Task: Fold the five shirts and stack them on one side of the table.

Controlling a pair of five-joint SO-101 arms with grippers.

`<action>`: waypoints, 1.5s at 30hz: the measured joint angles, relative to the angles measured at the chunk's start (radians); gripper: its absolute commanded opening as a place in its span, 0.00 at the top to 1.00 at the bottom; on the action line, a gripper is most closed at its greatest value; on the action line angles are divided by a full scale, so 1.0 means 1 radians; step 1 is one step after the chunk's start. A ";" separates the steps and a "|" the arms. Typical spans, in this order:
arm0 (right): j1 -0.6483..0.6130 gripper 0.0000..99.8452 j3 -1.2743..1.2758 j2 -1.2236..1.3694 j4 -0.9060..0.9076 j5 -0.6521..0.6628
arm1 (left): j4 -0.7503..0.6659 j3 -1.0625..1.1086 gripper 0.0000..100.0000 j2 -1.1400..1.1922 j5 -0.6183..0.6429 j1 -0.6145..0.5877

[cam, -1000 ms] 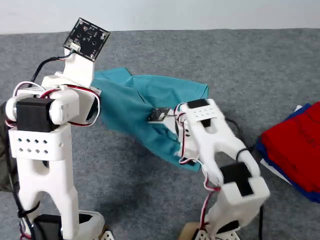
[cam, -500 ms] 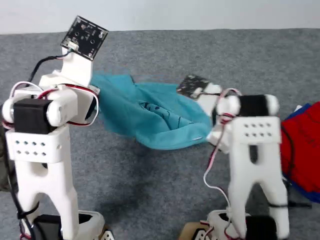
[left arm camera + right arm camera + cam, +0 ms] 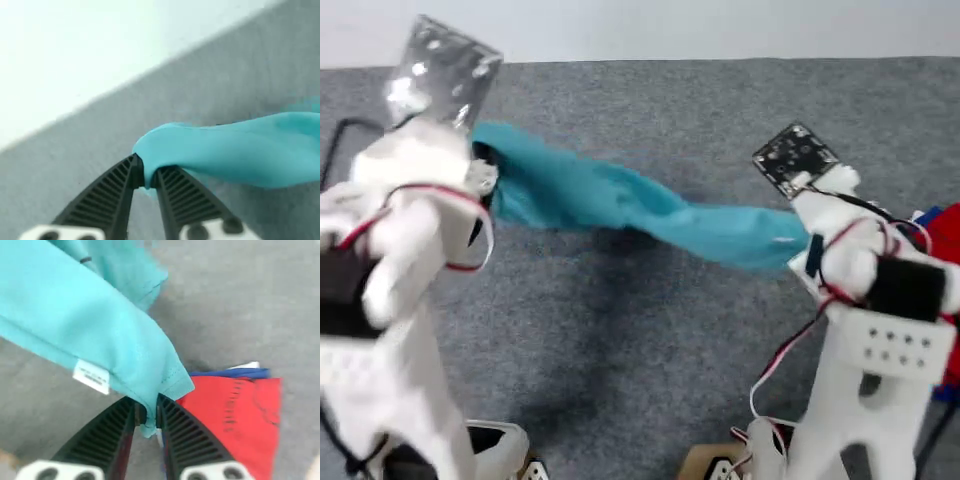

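1. Whereas the teal shirt (image 3: 640, 210) was bunched on the grey surface (image 3: 650, 380) 1 s ago, w/ the right arm bent low over it, it has since been lifted & drawn out; it is now strung as a long band between the two arms, apparently held above the surface rather than lying on it.
2. One end is pinched by the left tool (image 3: 145, 172), whose fingers are pressed together on a fold of cloth; the other end, near a hem & a white label (image 3: 91, 376), is pinched by the right tool (image 3: 146, 415), likewise closed on fabric.
3. Both arms have been raised & swung apart vs. 0.5 s ago; the left arm is blurred in the high view, so motion is prob. not finished.
4. A folded red shirt (image 3: 240, 410) is seen on a blue shirt (image 3: 235, 373) at the right edge of the surface, just beyond the right arm; a stack is thus judged begun there.
5. The spreading-out step is judged in hand; the teal shirt is roped & twisted, not flat, so no fold can be counted yet; it would need to be laid down smooth first; a corner could be lost if tension is overdone.
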 measured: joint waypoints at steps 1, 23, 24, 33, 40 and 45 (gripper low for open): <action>0.012 0.99 0.000 -0.026 -0.017 -0.002 | -0.002 -0.023 1.00 -0.018 0.000 0.000; 0.140 0.99 -0.018 -0.385 -0.100 -0.157 | -0.098 -0.049 1.00 -0.253 -0.109 -0.137; 0.140 0.99 -0.041 -0.397 -0.101 -0.158 | -0.098 -0.061 1.00 -0.265 -0.114 -0.137; 0.207 0.99 -0.206 -0.476 -0.158 -0.152 | -0.112 -0.095 1.00 -0.391 -0.288 -0.144; 0.242 0.99 -0.321 -0.491 -0.160 -0.147 | -0.238 -0.097 1.00 -0.479 -0.308 -0.144; 0.242 0.99 -0.367 -0.493 -0.230 -0.167 | -0.351 -0.100 1.00 -0.485 -0.215 -0.255</action>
